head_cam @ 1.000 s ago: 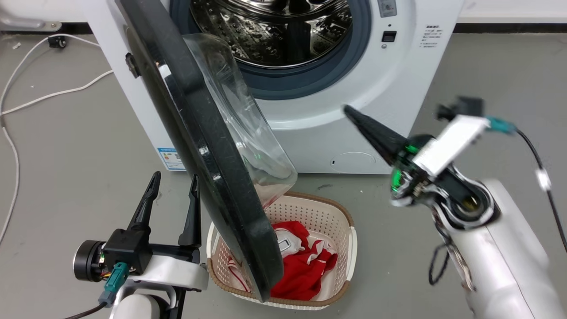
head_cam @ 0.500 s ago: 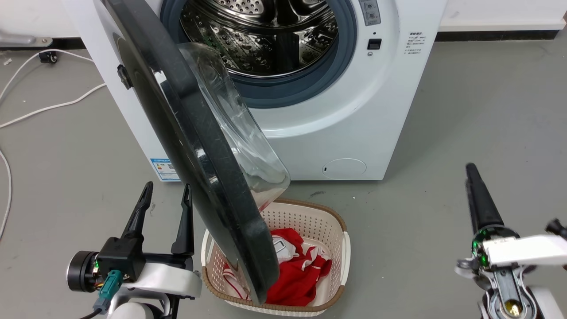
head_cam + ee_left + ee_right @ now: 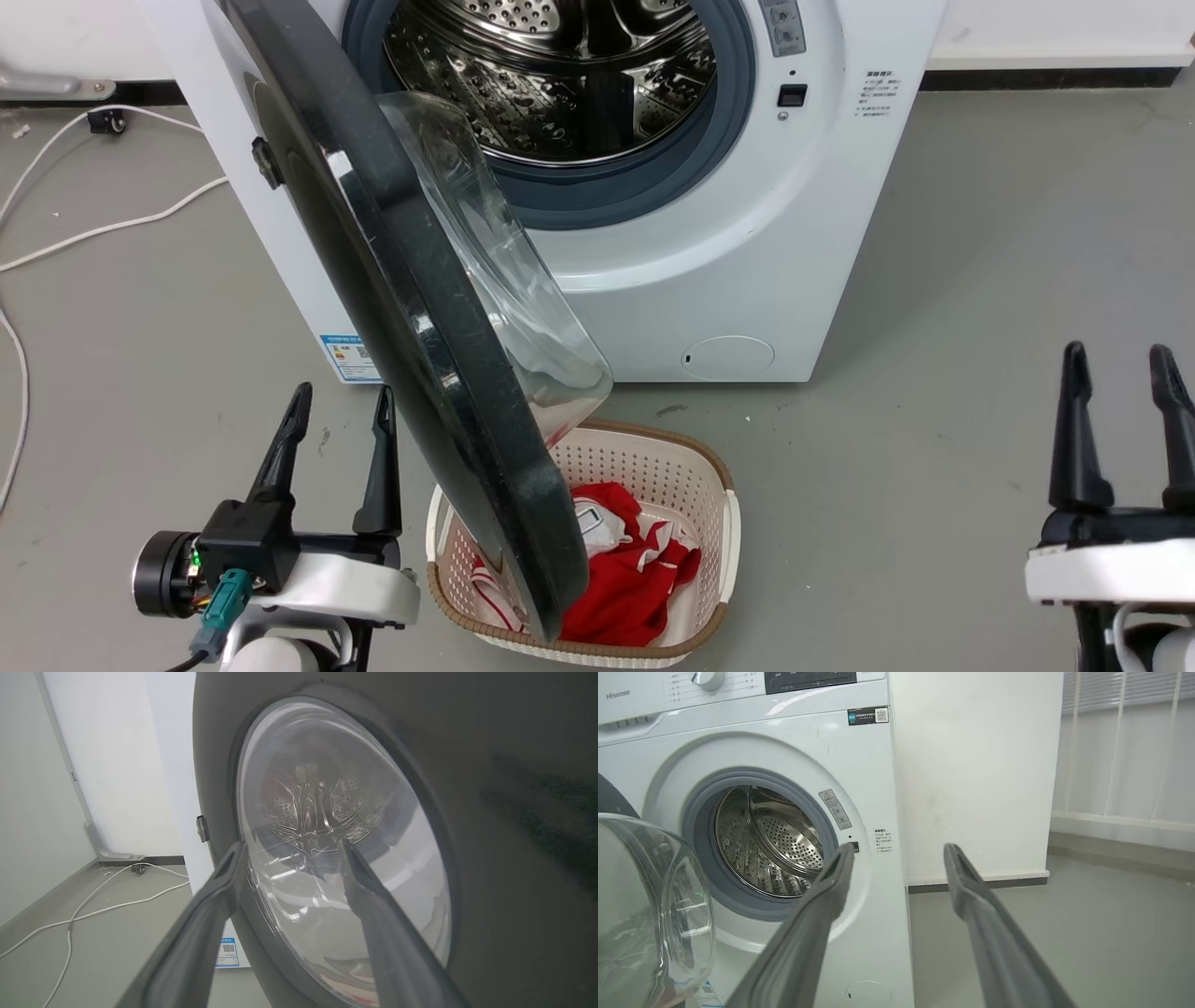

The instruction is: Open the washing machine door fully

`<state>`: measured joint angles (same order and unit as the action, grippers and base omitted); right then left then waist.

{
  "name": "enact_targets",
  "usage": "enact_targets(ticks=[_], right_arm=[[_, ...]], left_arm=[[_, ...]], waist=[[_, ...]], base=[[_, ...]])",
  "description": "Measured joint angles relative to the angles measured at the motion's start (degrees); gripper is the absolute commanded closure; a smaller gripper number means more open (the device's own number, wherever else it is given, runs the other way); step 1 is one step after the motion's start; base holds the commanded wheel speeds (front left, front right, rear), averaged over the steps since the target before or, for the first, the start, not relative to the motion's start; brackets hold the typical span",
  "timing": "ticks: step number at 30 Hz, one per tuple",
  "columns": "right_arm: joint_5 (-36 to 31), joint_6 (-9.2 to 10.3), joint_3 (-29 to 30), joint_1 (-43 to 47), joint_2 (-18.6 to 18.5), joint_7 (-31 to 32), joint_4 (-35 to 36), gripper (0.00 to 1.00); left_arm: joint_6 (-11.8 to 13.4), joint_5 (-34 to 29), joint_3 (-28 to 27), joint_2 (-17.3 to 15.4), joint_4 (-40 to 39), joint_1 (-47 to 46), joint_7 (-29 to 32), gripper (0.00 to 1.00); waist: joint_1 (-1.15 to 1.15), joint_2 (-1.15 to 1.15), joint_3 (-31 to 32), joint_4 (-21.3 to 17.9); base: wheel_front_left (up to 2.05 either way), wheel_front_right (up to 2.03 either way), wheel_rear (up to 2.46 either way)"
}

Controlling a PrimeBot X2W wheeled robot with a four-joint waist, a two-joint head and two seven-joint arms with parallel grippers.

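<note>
The washing machine door (image 3: 401,280), a glossy black disc with a bulging clear glass bowl (image 3: 504,280), stands swung out from the white washing machine (image 3: 747,233), hinged at the left, its lower edge over the basket. The steel drum (image 3: 560,65) lies exposed. My left gripper (image 3: 341,401) is open, just left of the door's outer face, touching nothing. In the left wrist view the door (image 3: 514,858) looms close behind my left gripper (image 3: 289,847). My right gripper (image 3: 1120,359) is open at the lower right, far from the machine. The right wrist view has the open gripper (image 3: 899,851) facing the machine's right edge and the wall beside it.
A cream perforated laundry basket (image 3: 719,504) with red clothing (image 3: 635,569) sits on the floor under the door. White cables (image 3: 103,224) trail over the grey floor at the left. A small round white flap (image 3: 728,357) is low on the machine's front.
My right arm has swung down and right, away from the machine front, and turned so both fingers point up, open. The camera shifted slightly. The door and left gripper stay about where they were.
</note>
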<state>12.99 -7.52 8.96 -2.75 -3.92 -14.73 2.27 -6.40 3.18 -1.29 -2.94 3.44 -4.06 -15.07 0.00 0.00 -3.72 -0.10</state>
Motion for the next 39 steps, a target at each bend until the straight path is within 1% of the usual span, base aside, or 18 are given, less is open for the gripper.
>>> enact_targets(ticks=[1,2,4,5,8,12,15,26,27,28,35,39], right_arm=[[-4.0,0.01,0.0,0.6,0.3,0.2,1.4,0.00],[-6.5,0.01,-0.1,1.2,0.5,0.8,2.6,0.00],[-10.9,0.01,-0.5,2.5,0.8,1.3,4.9,0.00],[-11.9,0.01,-1.1,3.1,0.8,1.7,5.8,0.00],[-10.7,0.01,-2.8,5.4,0.9,2.2,6.7,0.00],[-8.2,0.01,-3.5,7.6,0.9,2.2,4.9,0.00],[-7.0,0.01,-3.6,7.8,0.9,1.6,3.4,0.00],[-6.4,0.01,-3.9,7.2,1.0,0.8,1.4,0.00],[-6.3,0.01,-3.9,7.1,1.0,0.8,1.3,0.00],[-6.3,0.01,-3.9,6.9,1.0,0.6,1.3,0.00],[-6.0,0.01,-4.1,6.6,1.0,0.6,0.8,0.00],[-5.7,0.01,-4.4,6.4,1.0,0.4,0.4,0.00]], left_arm=[[0.0,0.0,-0.1,0.0,0.0,0.0,0.0,0.00],[0.0,0.0,-0.1,0.0,0.0,0.0,0.0,0.00],[0.0,0.0,-0.2,0.0,-0.1,0.0,0.0,0.00],[0.0,0.0,-0.2,0.0,-0.1,0.0,0.0,0.00],[0.0,-0.1,-0.4,0.0,-0.3,0.0,0.0,0.00],[0.0,-0.4,-0.5,0.0,-0.3,0.0,0.0,0.00],[0.0,-0.4,-0.5,0.0,-0.3,0.0,0.0,0.00],[-0.2,-0.5,-0.4,0.0,0.1,0.0,0.0,0.00],[-0.2,-0.5,-0.4,0.0,0.1,0.0,0.0,0.64],[-0.2,-0.4,-0.3,0.0,0.1,0.0,0.0,1.00],[-0.2,0.0,-0.5,0.0,-0.5,0.0,0.0,1.00],[-0.1,0.2,-1.3,0.0,-4.8,-1.0,0.0,1.00]], waist=[[0.00,0.00,0.0,0.0],[0.00,0.00,0.1,0.0],[0.00,0.00,0.2,0.0],[0.00,0.00,0.2,0.0],[0.00,0.00,0.3,0.0],[0.00,0.00,0.4,-0.1],[0.00,0.00,0.4,-0.3],[0.00,0.00,0.4,-0.4],[0.00,0.00,0.3,-0.3],[0.00,0.00,0.3,-0.3],[0.00,0.00,0.1,-0.3],[0.00,0.00,-0.2,-0.2]], base=[[0.00,0.00,0.00],[0.00,0.00,0.00],[0.00,0.00,0.00],[0.00,0.00,0.00],[0.00,0.00,0.00],[0.00,0.00,0.00],[0.00,0.00,0.00],[0.00,0.00,0.00],[0.00,0.00,0.00],[0.00,0.00,0.00],[0.00,0.00,0.00],[0.00,0.00,0.00]])
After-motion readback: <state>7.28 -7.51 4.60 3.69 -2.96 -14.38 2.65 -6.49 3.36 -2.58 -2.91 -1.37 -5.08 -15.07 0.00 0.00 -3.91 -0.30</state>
